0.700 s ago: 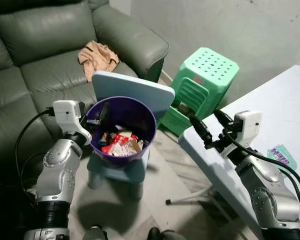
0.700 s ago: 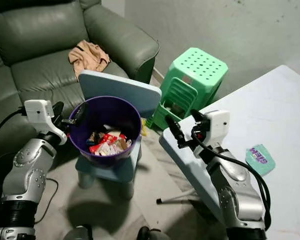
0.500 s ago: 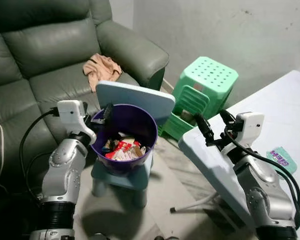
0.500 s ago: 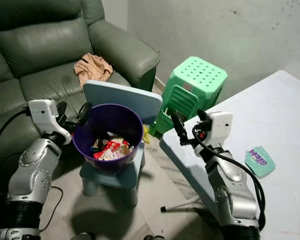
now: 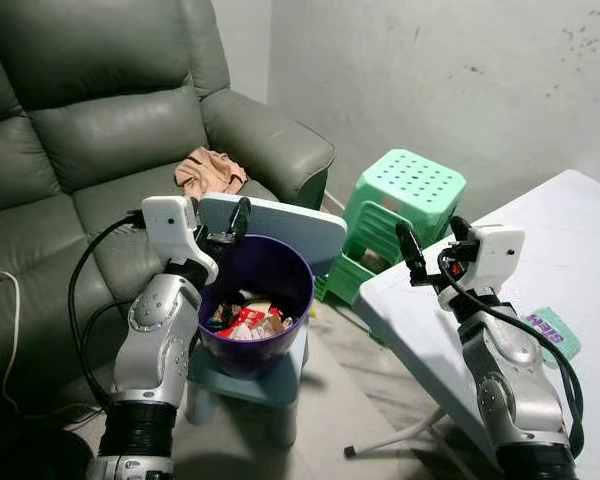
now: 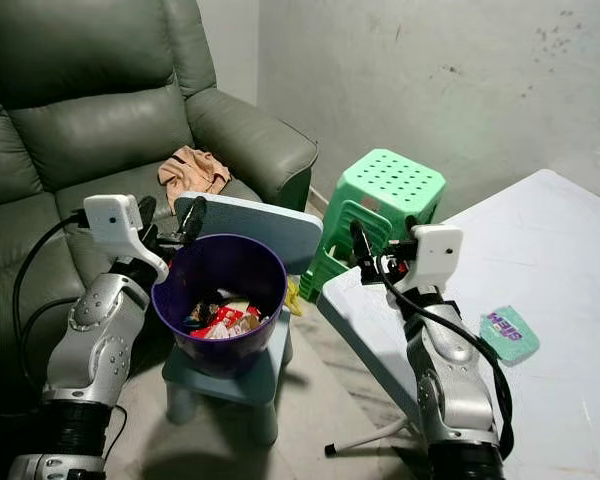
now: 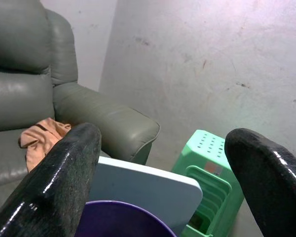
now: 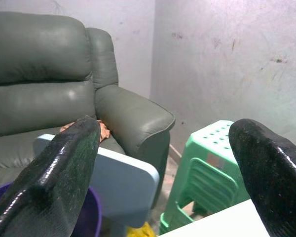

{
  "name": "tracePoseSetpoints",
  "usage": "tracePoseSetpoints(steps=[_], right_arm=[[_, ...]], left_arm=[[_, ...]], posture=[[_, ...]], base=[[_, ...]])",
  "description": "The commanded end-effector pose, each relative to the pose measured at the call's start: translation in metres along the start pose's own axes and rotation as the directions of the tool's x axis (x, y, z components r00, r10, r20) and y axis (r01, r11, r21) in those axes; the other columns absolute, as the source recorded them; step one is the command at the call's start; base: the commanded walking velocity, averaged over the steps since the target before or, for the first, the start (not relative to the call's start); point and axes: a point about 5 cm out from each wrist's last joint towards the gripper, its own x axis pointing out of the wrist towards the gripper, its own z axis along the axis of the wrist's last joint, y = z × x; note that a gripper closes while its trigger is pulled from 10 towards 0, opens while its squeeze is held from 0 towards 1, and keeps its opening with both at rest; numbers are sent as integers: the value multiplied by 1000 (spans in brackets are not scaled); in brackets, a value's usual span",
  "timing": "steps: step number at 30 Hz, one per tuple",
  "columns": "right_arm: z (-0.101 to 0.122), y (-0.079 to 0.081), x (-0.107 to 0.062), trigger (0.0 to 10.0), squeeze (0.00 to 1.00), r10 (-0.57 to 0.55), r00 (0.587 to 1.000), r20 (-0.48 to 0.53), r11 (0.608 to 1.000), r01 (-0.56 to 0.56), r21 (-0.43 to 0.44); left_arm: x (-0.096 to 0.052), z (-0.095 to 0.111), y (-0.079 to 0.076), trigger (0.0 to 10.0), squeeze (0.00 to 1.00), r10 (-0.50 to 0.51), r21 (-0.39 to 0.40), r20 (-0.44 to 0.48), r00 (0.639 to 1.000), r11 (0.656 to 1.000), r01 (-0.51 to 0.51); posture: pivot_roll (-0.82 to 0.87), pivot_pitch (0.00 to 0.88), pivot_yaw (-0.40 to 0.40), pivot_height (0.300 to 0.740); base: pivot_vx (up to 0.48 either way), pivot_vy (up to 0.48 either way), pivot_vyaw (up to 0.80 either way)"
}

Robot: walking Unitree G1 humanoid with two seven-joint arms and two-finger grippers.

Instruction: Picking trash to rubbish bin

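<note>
A purple rubbish bin stands on a small light-blue chair and holds wrappers and other trash. My left gripper hovers open and empty just above the bin's near-left rim, in front of the chair back. In the left wrist view its fingers frame the chair back and the bin's rim. My right gripper is open and empty, raised over the near corner of the white table. A green packet lies on that table, to the right of my right arm.
A green leather sofa with a crumpled tan cloth stands behind the bin. Stacked green plastic stools sit between chair and table by the wall. A cable trails over the sofa seat. The table's folding leg reaches onto the floor.
The whole view has shifted as the camera rose. My left gripper has lifted from beside the bin's rim to above it. Both grippers stay open and empty.
</note>
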Motion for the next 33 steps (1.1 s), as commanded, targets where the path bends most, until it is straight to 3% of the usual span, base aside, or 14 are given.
tracePoseSetpoints(steps=[1,11,21,33], right_arm=[[0,-2,2,10000,0,-15,1000,1,1000,15,-23],[-2,-2,6,10000,0,-50,999,0,998,50,-43],[-3,2,8,10000,0,-53,999,3,997,53,-51],[-5,2,9,10000,0,-63,998,-6,996,63,-56]], left_arm=[[3,0,-5,10000,0,-20,18,2,1000,1000,20],[9,2,0,10000,0,26,18,16,1000,999,-26],[14,3,-7,10000,0,-9,13,23,1000,1000,9],[14,3,-6,10000,0,-4,-4,23,1000,1000,4]], posture=[[20,0,-83,740],[19,0,-80,740],[9,0,-63,740],[12,0,-65,740]], base=[[0,0,0],[0,0,0],[0,0,0],[0,0,-770]])
